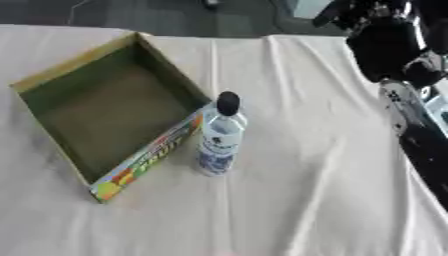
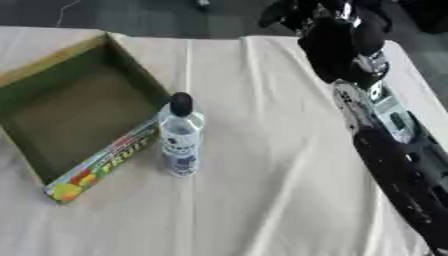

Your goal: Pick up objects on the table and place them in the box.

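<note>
Bench (image 1: 332, 200) covered with a creased white cloth (image 2: 262, 210). Open cardboard box (image 1: 96, 112) sits on the left part of the bench, turned at an angle so one corner points toward the far edge; inside is plain brown-green and holds nothing visible; the near-right outer wall carries a bright printed strip in red, yellow and green. Clear plastic bottle (image 1: 219, 137) with a dark cap and a blue-and-white label stands upright on the cloth just beside that printed wall, near or touching it; contact cannot be confirmed from either view. Bottle is outside the box. Right arm (image 2: 394, 155) enters from the lower right and runs up along the right side of the bench, black with silver sections. Right hand (image 2: 337, 42) is at the far right of the bench, well apart from the bottle and box, raised above the cloth at the far edge. Its fingers point away toward the far side and blur together, so cannot tell if they are straight or curled; nothing is seen held in them. Left hand does not show in either view.
</note>
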Motion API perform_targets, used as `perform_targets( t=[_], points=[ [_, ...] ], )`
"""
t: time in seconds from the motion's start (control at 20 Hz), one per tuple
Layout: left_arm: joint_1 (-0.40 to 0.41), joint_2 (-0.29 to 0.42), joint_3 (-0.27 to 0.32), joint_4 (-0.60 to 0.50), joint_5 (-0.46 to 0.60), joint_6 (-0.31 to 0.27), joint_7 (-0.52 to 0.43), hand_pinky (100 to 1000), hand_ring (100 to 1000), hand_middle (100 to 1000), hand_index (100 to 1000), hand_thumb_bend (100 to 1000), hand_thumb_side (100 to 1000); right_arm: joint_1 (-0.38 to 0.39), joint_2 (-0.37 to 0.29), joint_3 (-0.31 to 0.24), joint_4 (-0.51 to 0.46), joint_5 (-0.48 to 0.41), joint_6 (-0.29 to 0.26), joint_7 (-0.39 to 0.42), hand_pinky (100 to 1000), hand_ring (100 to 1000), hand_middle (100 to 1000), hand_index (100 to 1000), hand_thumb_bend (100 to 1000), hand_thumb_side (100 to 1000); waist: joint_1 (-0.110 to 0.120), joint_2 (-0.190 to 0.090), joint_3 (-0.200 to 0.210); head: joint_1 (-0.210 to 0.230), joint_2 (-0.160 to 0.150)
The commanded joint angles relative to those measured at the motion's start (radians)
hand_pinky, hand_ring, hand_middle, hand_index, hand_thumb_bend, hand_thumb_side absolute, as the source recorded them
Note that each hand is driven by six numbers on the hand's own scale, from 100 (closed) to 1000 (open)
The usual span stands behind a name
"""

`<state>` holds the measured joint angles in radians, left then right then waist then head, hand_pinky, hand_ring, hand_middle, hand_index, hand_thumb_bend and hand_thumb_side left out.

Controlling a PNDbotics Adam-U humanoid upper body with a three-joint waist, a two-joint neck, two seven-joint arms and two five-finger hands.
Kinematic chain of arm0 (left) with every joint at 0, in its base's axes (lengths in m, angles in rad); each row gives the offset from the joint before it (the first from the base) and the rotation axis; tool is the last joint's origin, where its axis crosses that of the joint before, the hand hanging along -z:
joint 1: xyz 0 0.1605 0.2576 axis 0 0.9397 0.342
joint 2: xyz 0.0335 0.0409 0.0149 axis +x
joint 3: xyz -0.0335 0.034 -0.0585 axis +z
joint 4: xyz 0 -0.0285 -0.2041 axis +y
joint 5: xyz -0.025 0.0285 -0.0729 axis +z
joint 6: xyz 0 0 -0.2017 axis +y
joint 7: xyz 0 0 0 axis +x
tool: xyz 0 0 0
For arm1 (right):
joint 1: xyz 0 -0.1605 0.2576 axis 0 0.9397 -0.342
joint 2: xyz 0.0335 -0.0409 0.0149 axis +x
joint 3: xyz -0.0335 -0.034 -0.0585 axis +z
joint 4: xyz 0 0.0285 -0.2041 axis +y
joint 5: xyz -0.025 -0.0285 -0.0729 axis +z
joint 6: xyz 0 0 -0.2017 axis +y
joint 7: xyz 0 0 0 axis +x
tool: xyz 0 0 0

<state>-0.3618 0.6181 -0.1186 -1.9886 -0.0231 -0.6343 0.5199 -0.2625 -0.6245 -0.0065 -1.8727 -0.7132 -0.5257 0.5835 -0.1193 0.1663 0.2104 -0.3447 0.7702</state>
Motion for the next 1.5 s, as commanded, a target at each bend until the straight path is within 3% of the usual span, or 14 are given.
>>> perform_targets(
  t=[0.05,0.7,1.0,1.5],
  points=[
    [-0.005,0.023,0.006,-0.011,-0.004,-0.006,0.010,686,726,856,863,155,1000,-0.022,-0.026,0.001,0.010,0.018,-0.207,0.219,762,718,798,854,549,732,0.006,-0.009,-0.002,-0.018,0.000],
    [-0.005,0.017,0.002,-0.011,-0.006,-0.006,0.009,689,726,856,863,155,1000,-0.129,0.047,0.076,0.114,0.167,-0.181,0.227,853,775,845,874,623,709,0.007,-0.011,0.002,-0.026,0.000],
    [-0.006,0.016,0.003,-0.011,-0.004,-0.006,0.008,690,727,856,863,156,1000,-0.158,0.080,0.085,0.142,0.214,-0.172,0.213,869,791,852,874,642,666,0.008,-0.012,0.003,-0.032,0.000],
    [-0.005,0.015,0.005,-0.011,-0.004,-0.008,0.008,690,728,856,862,156,1000,-0.188,0.118,0.094,0.163,0.335,-0.202,0.140,894,819,870,881,650,643,0.010,-0.012,0.003,-0.065,0.000]
  ],
)
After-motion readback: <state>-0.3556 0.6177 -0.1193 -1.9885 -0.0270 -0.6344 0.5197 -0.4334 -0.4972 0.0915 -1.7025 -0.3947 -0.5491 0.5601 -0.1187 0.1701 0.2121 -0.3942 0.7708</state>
